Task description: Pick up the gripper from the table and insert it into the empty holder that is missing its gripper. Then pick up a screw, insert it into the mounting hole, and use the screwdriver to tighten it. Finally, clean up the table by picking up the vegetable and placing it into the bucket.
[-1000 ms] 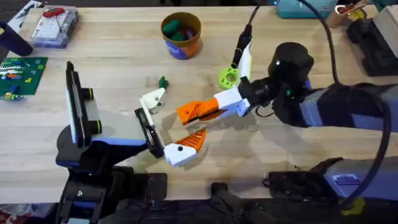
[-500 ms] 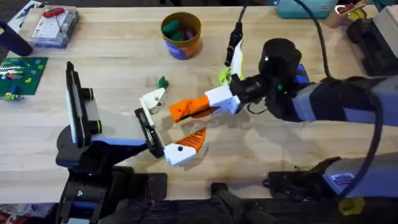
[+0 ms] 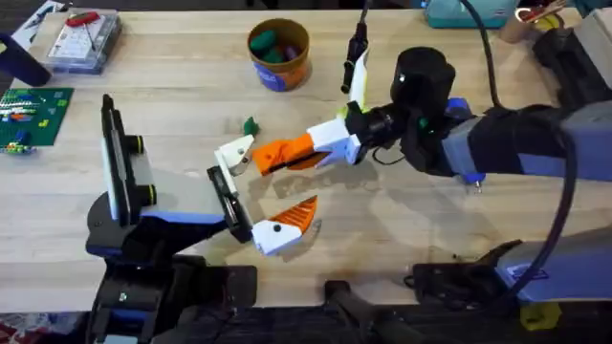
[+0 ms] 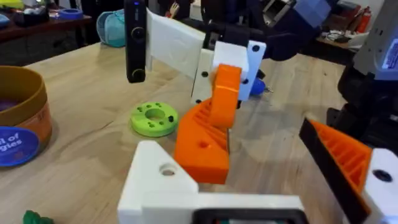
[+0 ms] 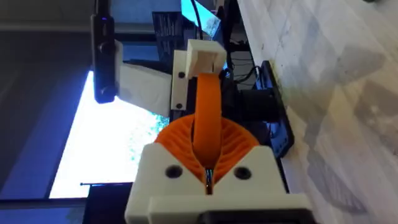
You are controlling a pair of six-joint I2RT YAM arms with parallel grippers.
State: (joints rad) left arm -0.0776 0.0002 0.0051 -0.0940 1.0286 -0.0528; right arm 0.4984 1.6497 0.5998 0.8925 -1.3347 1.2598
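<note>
My right gripper (image 3: 273, 155) reaches in from the right, rolled on its side and shut on the gripper (image 4: 202, 146), an orange ribbed piece. The orange end nearly touches a white block (image 3: 235, 153) at the far end of the holder (image 3: 229, 203), the black plate at my left arm's tip. The twin finger (image 3: 283, 225) sits at the plate's near end. My left gripper (image 4: 261, 168) is open. The small green vegetable (image 3: 251, 126) lies behind the white block. The bucket (image 3: 279, 55) stands at the back. The screwdriver's blue tip (image 3: 472, 180) pokes out from under my right arm.
A lime-green ring (image 4: 154, 118) lies on the table behind my right gripper. A clear parts box (image 3: 81, 40) and green boards (image 3: 29, 115) occupy the far left. Dark equipment (image 3: 574, 57) stands at the far right. Bare wood lies in front of the twin finger.
My right arm has carried the orange piece left and a little farther back, up to the white block. The left arm, bucket and vegetable have not moved.
</note>
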